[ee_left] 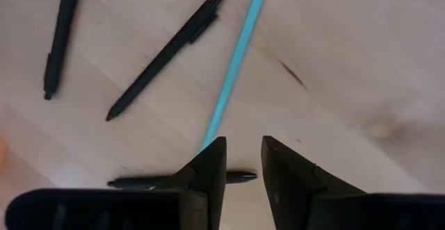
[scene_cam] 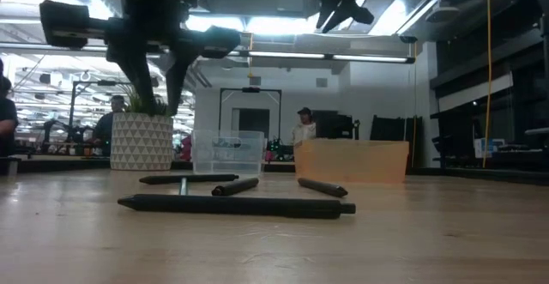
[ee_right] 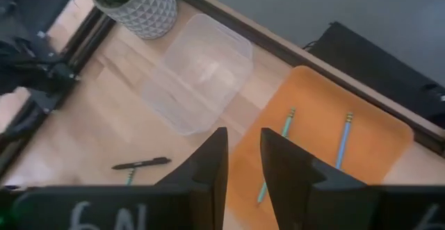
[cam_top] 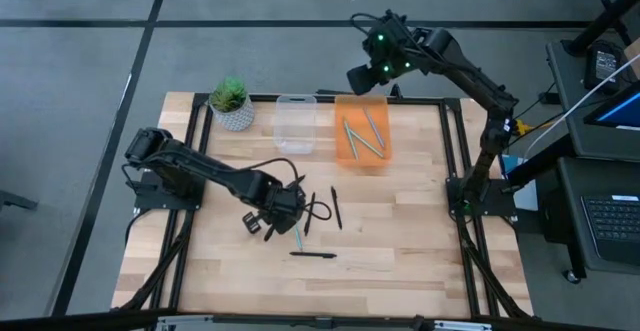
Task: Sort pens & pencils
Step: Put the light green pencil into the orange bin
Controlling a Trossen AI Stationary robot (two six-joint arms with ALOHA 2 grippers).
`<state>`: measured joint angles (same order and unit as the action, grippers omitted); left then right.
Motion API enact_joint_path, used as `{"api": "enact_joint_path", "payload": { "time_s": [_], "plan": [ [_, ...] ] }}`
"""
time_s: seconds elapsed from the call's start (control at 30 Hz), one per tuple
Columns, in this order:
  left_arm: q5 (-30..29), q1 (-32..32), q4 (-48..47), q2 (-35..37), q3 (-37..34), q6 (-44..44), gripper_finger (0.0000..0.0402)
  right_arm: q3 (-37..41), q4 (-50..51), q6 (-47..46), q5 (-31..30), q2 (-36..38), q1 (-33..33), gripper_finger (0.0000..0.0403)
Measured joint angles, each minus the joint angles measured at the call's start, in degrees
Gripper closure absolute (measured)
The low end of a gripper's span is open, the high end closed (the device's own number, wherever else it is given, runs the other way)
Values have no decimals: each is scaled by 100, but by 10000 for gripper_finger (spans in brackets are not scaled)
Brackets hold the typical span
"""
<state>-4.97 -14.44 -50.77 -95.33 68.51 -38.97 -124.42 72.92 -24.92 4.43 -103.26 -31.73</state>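
On the wooden table point(cam_top: 400, 221), one teal pencil point(ee_left: 233, 63) lies among black pens point(cam_top: 336, 209), with three more in the orange tray point(cam_top: 350, 106). The left gripper point(ee_left: 243, 162) hovers spread just above it; it should lower straddling the pencil's middle, away from the pens. The right gripper point(ee_right: 243, 162) waits high over the tray, jaws apart and empty.

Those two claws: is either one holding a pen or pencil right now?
No. The left gripper hovers open over a teal pencil; the right gripper hangs empty above the orange bin.

Potted plant point(cam_top: 230, 102) (beside clear tub point(cam_top: 295, 123)).
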Motion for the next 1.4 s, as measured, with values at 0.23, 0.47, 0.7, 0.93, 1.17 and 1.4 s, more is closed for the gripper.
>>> {"api": "enact_joint_path", "payload": {
  "time_s": [0.23,0.47,0.7,0.93,1.17,1.4],
  "plan": [
    [196,110,493,-101,-156,-617,315,0,-566,-25,649,0,-325,315],
    [517,203,629,-452,-164,-988,315,0,-1269,-48,1109,-1,-444,315],
    [516,287,686,-772,-170,-1261,315,0,-1412,-44,1187,-2,-525,315],
    [507,441,1202,-758,-170,-1269,315,0,-1453,-25,1193,-2,-530,315],
    [623,422,1208,-822,-170,-1269,315,0,-1453,-9,1224,-2,-530,315],
    [794,416,1207,-822,-170,-1236,315,0,-1496,-7,1248,-4,-528,315]
  ]
}}
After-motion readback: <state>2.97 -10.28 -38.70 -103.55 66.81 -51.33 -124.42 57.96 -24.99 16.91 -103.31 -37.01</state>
